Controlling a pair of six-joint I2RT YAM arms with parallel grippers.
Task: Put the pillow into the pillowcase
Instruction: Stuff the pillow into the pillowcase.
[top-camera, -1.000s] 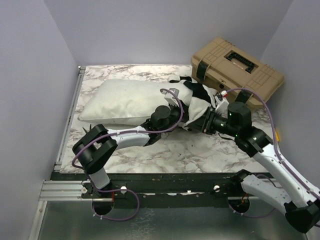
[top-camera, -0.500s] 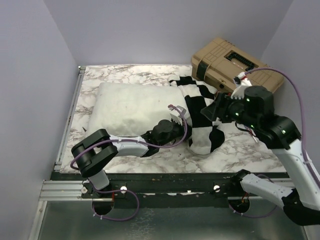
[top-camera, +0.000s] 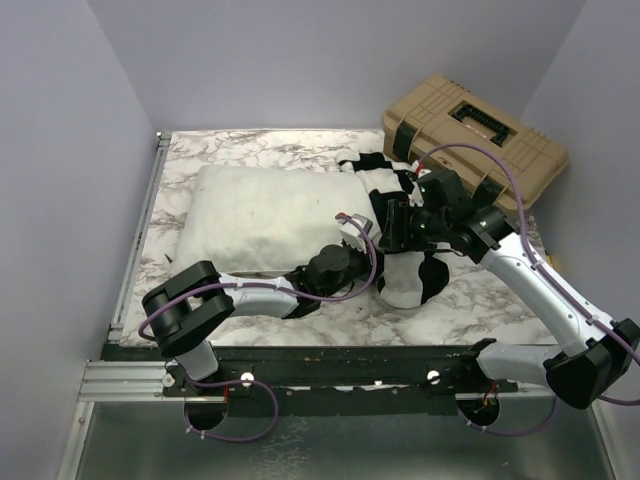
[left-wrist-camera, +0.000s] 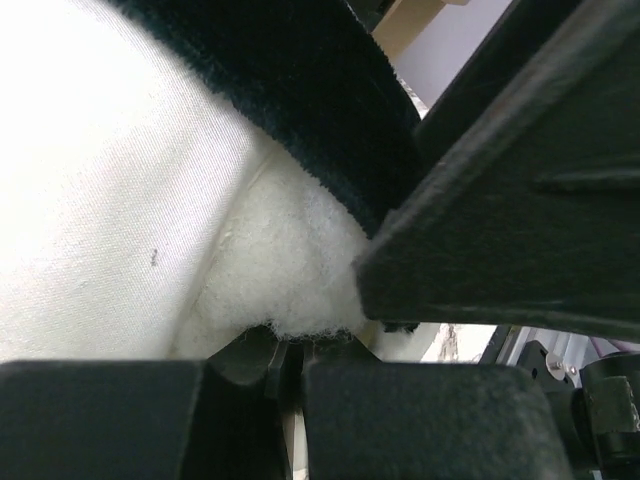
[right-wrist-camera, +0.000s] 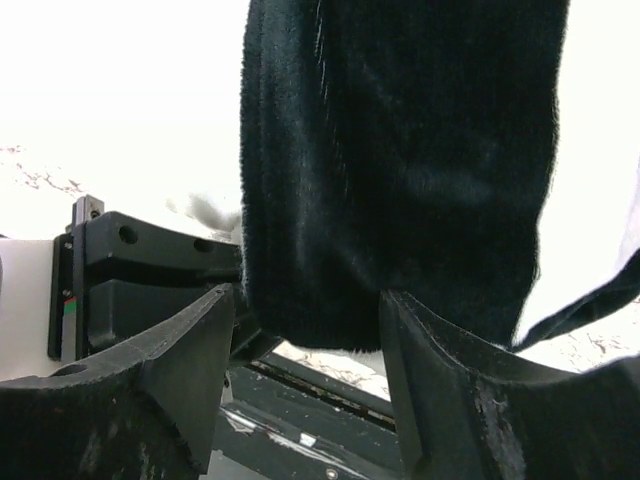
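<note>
From above, the pillow (top-camera: 260, 215) lies flat across the left and middle of the marble table (top-camera: 470, 300), its right end apparently just inside the bunched mouth of the pillowcase (top-camera: 405, 255), which trails off toward the tan toolbox (top-camera: 480, 135); the left gripper (top-camera: 365, 262) sits at the near edge of that mouth and the right gripper (top-camera: 388, 230) hangs over its top; most of the pillow is not yet covered. In the left wrist view the jaws are clamped tight on a tuft of fleecy white cloth, seemingly the case's hem, with smooth white pillow fabric on the left and black plush above. In the right wrist view the fingers (right-wrist-camera: 180, 350) stand well apart astride a hanging black plush fold, not visibly squeezing it. Both things look light, limp and compressible; the plush probably drags on the pillow's cover, so I would pinch the case at its hem, one side each, and work it along in short pulls.
</note>
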